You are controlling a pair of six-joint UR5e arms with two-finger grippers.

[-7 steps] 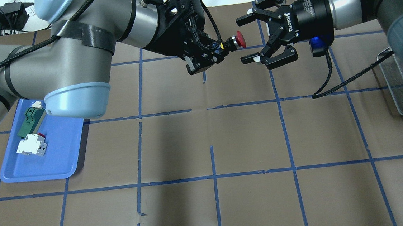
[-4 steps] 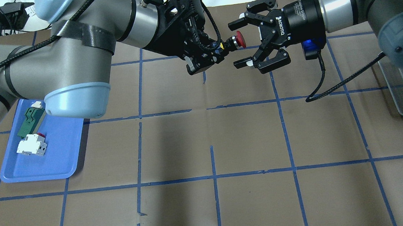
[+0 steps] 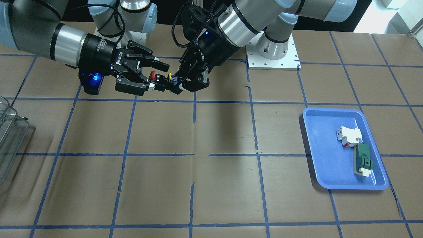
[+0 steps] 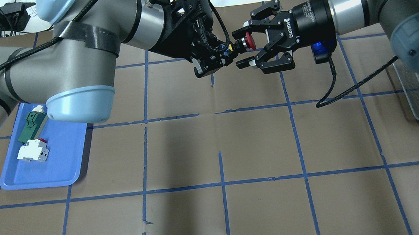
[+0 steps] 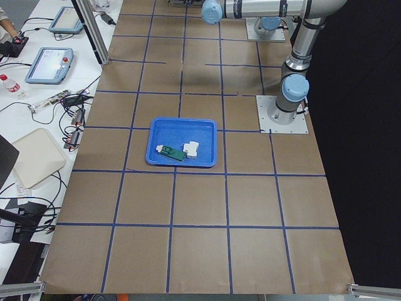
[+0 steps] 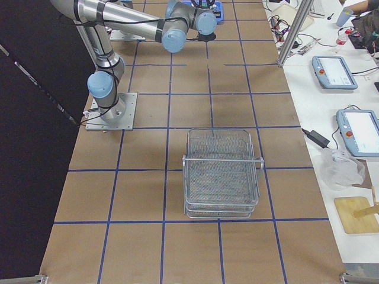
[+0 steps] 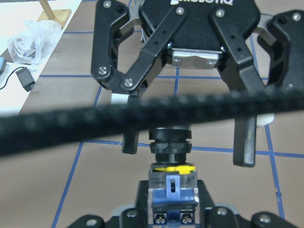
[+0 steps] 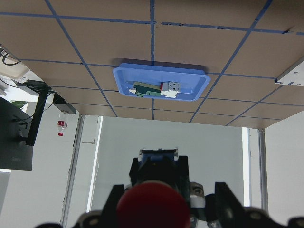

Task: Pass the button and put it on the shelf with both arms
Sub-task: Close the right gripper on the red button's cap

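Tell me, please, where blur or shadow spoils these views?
Left wrist view: a blurred black cable crosses mid-frame, hiding part of the red-capped black push-button. Right wrist view: its red cap looms soft at the bottom, the blue plastic tray sharp. Overhead view: soft shadows band the brown table.

A robotics lab. Two arms [image 3: 238,19] are bolted through steel plates [image 3: 273,54] to a table [image 5: 200,263] papered brown and gridded with blue tape [image 5: 200,226]. Past the table's far edge, a white bench [image 6: 299,89] carries teach pendants [image 6: 333,72] and loose cables [image 5: 69,100].
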